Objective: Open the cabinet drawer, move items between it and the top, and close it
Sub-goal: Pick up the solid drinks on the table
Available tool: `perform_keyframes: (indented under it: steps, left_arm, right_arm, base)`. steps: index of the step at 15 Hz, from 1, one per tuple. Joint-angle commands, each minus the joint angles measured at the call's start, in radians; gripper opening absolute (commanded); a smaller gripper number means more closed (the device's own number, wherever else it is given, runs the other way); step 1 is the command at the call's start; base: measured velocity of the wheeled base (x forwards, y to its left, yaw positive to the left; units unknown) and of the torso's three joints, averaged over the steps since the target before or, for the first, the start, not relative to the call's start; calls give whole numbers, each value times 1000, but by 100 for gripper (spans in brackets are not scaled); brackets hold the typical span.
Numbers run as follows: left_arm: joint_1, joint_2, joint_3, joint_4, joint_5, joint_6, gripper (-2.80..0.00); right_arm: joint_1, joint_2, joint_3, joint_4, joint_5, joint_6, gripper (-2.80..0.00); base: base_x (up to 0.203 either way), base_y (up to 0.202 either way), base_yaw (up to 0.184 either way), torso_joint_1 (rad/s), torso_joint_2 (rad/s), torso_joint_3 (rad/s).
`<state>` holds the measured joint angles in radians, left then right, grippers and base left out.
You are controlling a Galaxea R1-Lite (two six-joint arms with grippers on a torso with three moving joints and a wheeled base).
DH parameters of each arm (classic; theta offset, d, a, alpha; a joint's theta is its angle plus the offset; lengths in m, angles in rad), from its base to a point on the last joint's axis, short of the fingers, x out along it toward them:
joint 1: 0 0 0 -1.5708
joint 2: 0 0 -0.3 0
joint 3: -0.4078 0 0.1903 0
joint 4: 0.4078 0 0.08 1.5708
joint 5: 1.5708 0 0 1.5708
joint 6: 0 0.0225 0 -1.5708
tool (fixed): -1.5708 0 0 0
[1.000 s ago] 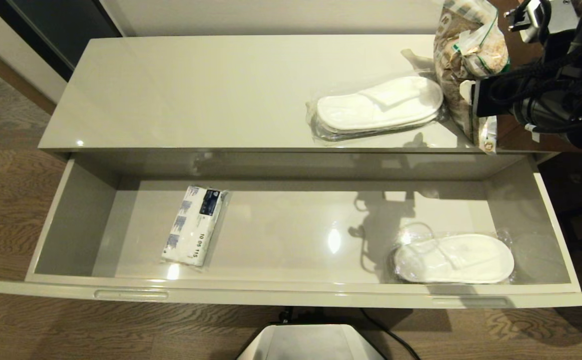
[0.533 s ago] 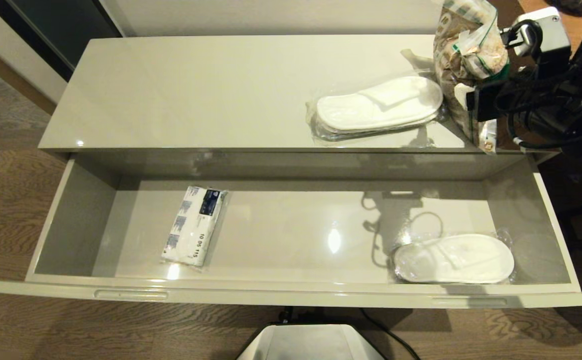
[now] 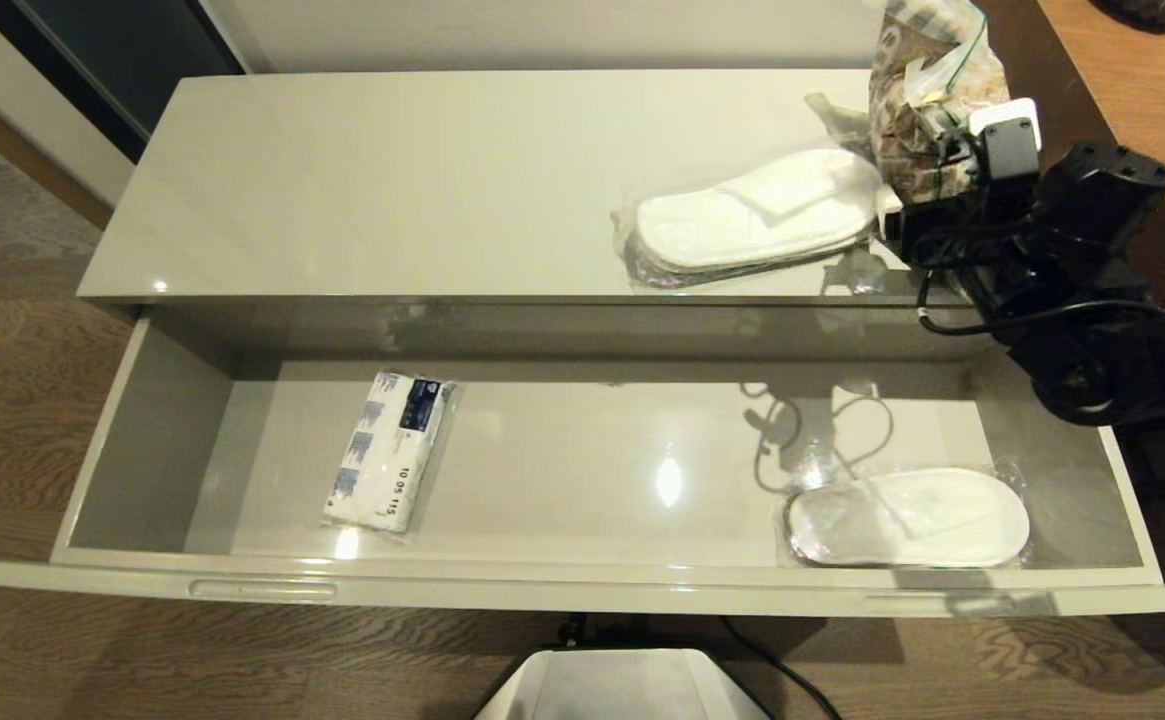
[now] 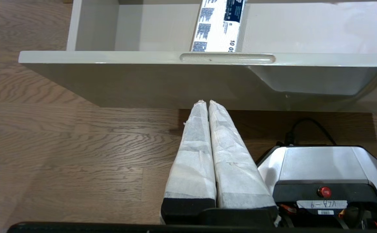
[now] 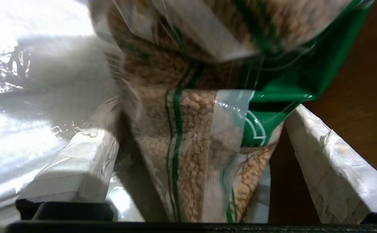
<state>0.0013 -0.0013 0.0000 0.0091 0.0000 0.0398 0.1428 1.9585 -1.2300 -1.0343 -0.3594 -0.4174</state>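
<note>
Slippers (image 3: 757,215) beside packet (image 3: 927,95) on top (image 3: 392,180), right end effector (image 5: 194,168) spread around packet, tissue pack (image 3: 387,450) in drawer (image 3: 582,585).

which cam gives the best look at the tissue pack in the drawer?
Head view: the whole tissue pack shows, lying flat in the left half of the open drawer. The left wrist view catches only one end of it behind the drawer's front edge. The right wrist view shows none of it.
</note>
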Motion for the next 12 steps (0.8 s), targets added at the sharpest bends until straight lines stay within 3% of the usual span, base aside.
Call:
perform_keyframes:
  steps: [1, 2, 3, 7, 12]
  left_arm:
    - [0, 0, 0, 0, 0, 0, -280]
    - [0, 1, 0, 0, 0, 0, -280]
    - [0, 1, 0, 0, 0, 0, -280]
    - [0, 1, 0, 0, 0, 0, -280]
    - [1, 1, 0, 0, 0, 0, -280]
  right_arm:
    - [-6, 84, -20, -25, -4, -3, 0]
    - [-10, 91, -25, -25, -8, -4, 0]
    - [-13, 91, -26, -24, -13, -7, -280]
    - [-15, 86, -30, -70, -33, -22, -280]
    - [-11, -32, -27, -28, -38, -37, -280]
  base:
    - [0, 0, 0, 0, 0, 0]
    - [0, 0, 0, 0, 0, 0]
    - [0, 0, 0, 0, 0, 0]
    - [0, 0, 0, 0, 0, 0]
    - [0, 0, 0, 0, 0, 0]
